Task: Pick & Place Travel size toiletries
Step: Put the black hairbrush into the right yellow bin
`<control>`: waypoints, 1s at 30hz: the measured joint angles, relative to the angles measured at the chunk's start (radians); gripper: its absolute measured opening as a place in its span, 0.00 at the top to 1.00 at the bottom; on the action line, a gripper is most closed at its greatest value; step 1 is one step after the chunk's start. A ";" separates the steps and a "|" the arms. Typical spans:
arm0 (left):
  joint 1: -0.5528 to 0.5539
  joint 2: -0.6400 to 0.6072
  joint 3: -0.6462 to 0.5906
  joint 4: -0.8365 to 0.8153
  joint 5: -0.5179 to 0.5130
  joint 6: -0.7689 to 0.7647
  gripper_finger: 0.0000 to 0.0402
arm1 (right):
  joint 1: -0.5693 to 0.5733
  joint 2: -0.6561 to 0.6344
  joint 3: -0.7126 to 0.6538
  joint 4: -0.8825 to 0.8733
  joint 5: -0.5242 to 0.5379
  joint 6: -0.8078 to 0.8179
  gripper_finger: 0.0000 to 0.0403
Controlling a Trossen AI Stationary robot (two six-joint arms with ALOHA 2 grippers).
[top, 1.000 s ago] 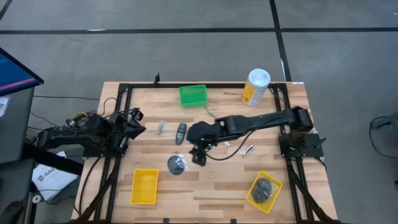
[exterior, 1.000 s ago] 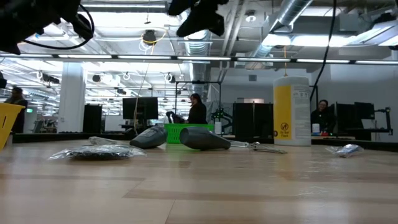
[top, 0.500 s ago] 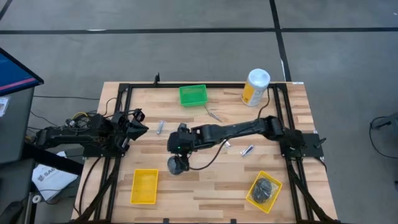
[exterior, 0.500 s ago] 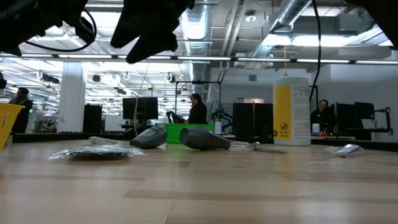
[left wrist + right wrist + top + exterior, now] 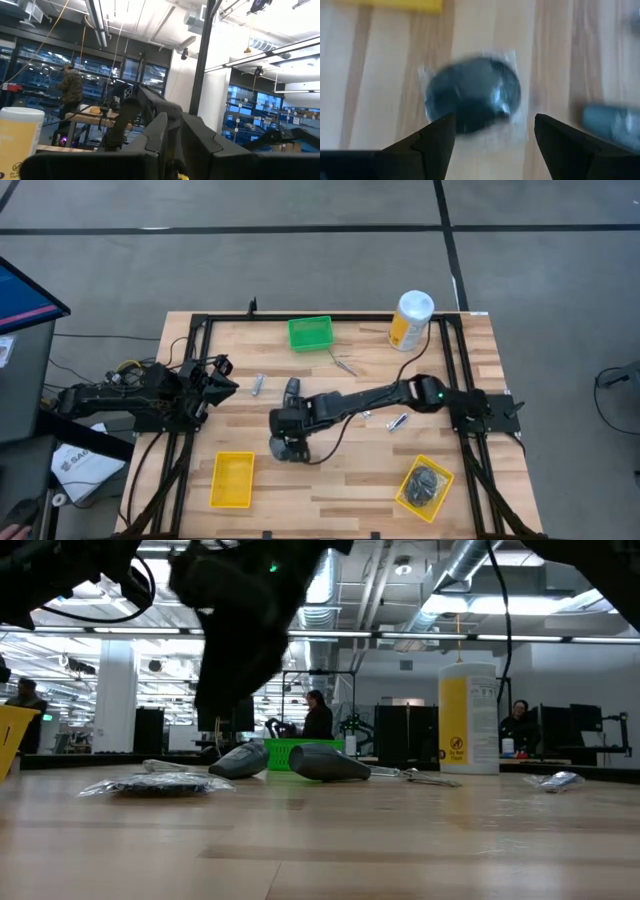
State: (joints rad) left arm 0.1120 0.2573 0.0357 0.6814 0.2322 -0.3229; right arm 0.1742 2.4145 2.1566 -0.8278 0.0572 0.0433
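The right pincer (image 5: 287, 438) hung with fingers spread wide over a black round bundle (image 5: 472, 93) in clear wrap, lying flat on the counter (image 5: 340, 480) beside an empty yellow tray (image 5: 232, 479). Just beyond lay a dark oval piece (image 5: 291, 389), seemingly lengthwise toward the green tray (image 5: 310, 332). The left pincer (image 5: 222, 382) waited at the counter's left edge; I cannot tell its state.
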 joint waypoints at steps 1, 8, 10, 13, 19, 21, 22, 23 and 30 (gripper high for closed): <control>0.000 0.000 0.000 0.000 0.001 0.000 0.89 | 0.002 0.009 0.002 0.009 0.002 -0.009 0.36; 0.000 0.000 0.000 0.001 0.000 0.001 0.89 | -0.003 0.033 0.002 -0.015 0.044 -0.028 0.36; 0.000 0.000 0.000 0.001 0.000 0.002 0.89 | -0.006 0.036 0.000 -0.018 0.045 -0.028 0.36; 0.000 0.000 0.000 0.001 0.000 0.002 0.89 | -0.009 0.046 0.004 0.006 0.044 -0.032 0.36; 0.000 0.000 0.000 0.001 0.000 0.003 0.89 | -0.005 0.077 0.000 -0.018 0.039 -0.051 0.37; 0.000 0.000 0.000 0.001 0.000 0.003 0.89 | -0.005 0.077 0.000 -0.023 0.033 -0.052 0.37; 0.000 0.000 0.000 0.002 0.000 0.003 0.89 | -0.006 0.082 0.003 -0.022 0.029 -0.051 0.37; 0.000 0.000 0.000 0.002 0.000 0.003 0.89 | -0.006 0.088 0.004 -0.019 0.026 -0.051 0.37; 0.000 0.000 0.000 0.008 0.001 0.004 0.89 | -0.006 0.109 0.004 -0.056 0.014 -0.043 0.42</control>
State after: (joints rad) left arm 0.1118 0.2573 0.0357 0.6893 0.2329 -0.3193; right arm 0.1680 2.5237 2.1609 -0.8836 0.0710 0.0004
